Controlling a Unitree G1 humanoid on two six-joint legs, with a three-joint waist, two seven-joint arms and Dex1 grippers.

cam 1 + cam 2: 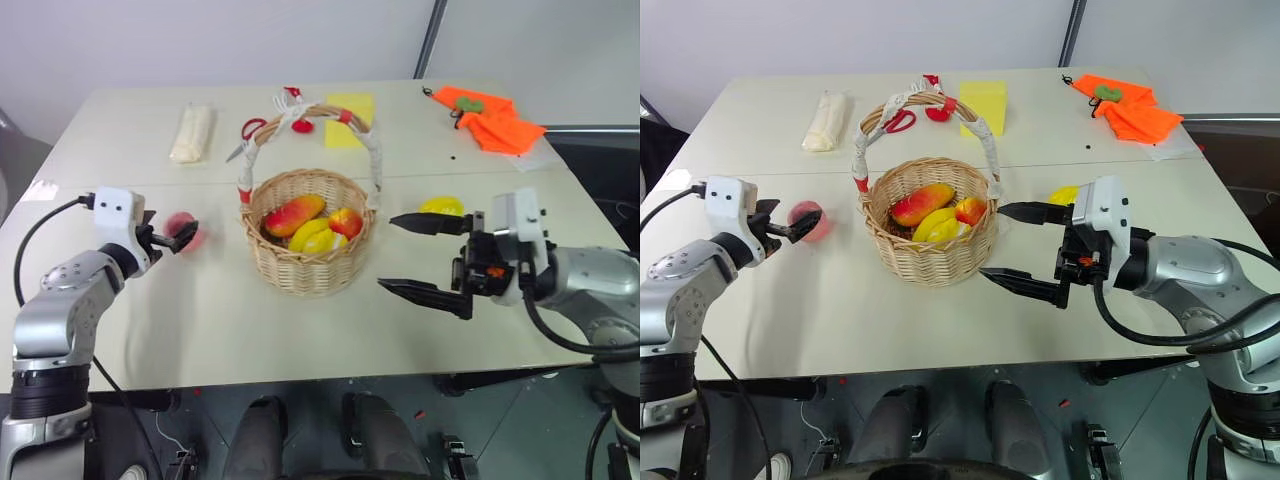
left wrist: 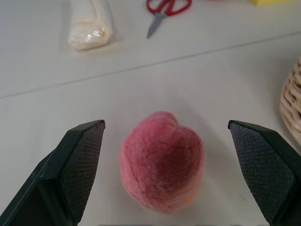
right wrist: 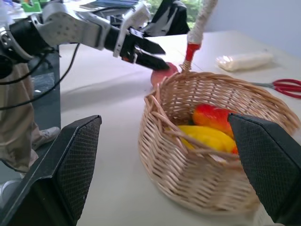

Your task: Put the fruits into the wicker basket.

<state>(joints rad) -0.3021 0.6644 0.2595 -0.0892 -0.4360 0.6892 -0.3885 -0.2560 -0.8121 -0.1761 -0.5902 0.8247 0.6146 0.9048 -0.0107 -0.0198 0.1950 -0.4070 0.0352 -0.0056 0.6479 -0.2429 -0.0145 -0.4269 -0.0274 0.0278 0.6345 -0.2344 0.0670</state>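
While no readable writing appears on any item, I note the wicker basket (image 1: 308,232) standing mid-table with three fruits inside: a red-orange one, a yellow one and a smaller red-yellow one. My left gripper (image 1: 178,238) has its jaws spread wide on either side of a single pink-red fruit (image 2: 162,167) lying on the table (image 1: 200,320) left of the basket, with no contact visible. My right gripper (image 1: 425,255) is likewise fully spread and empty, pointing toward the basket's right side. One yellow fruit (image 1: 441,205) lies on the table behind it. Farther back I count one pair of red scissors (image 2: 165,10), one wrapped white roll (image 1: 192,132) and one orange cloth (image 1: 490,117).
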